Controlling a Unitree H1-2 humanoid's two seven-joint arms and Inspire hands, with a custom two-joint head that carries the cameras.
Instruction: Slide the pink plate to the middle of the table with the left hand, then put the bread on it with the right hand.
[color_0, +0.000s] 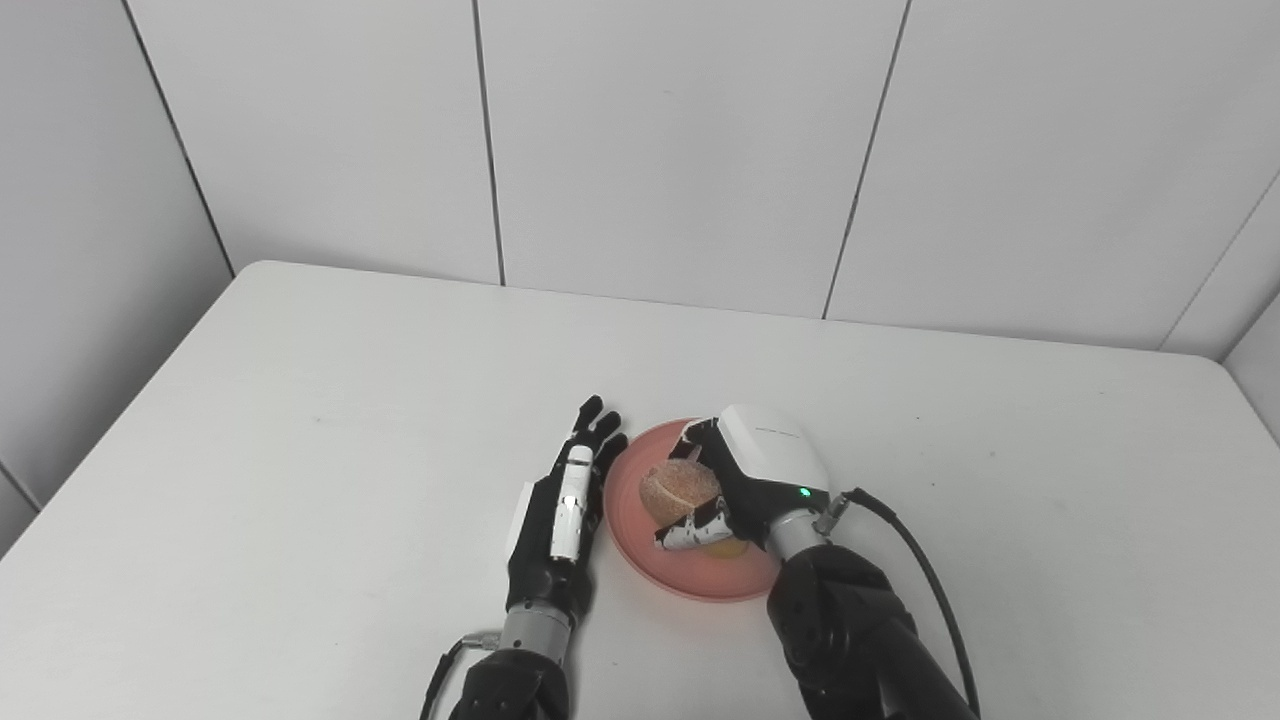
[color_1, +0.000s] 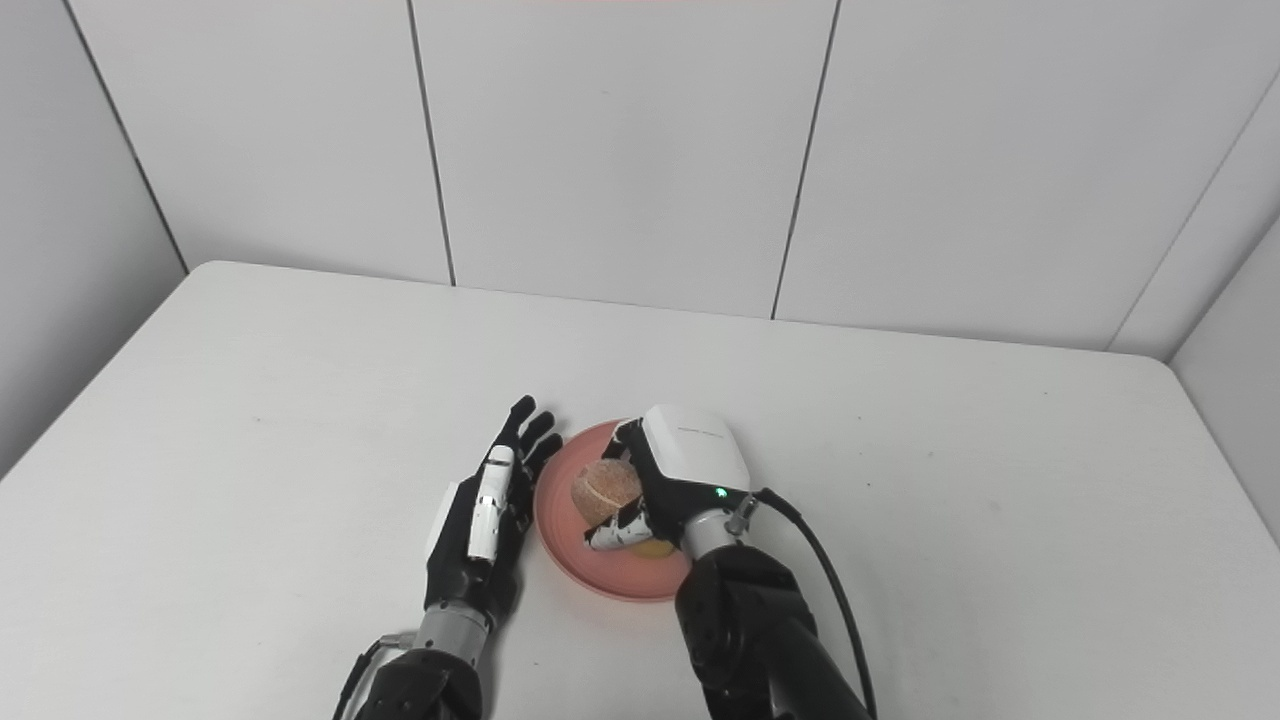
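Here the right hand (color_0: 745, 480) sits over the pink plate (color_0: 640, 545), its fingers (color_0: 690, 535) curled around the bread (color_0: 678, 492), a round brown roll with a thin pale line across its top. The white back of the hand faces up, and a green light shows near the wrist. Whether the bread already rests on the plate or hangs just above it cannot be told. A small yellowish patch (color_0: 722, 547) shows beneath the hand on the plate; what it is cannot be made out.

The plate lies on the white table (color_0: 300, 420), near the middle of its width and toward the near edge, partly hidden by the right hand at its 3 o'clock side.

At the plate's 9 o'clock, the left hand (color_0: 562, 510) stands on edge with fingers straight and close together, pointing toward 12 o'clock. It grips nothing, and its fingers (color_0: 597, 425) lie just beside the rim; contact cannot be confirmed.

A black cable (color_0: 925, 575) loops from the right wrist toward 5 o'clock.
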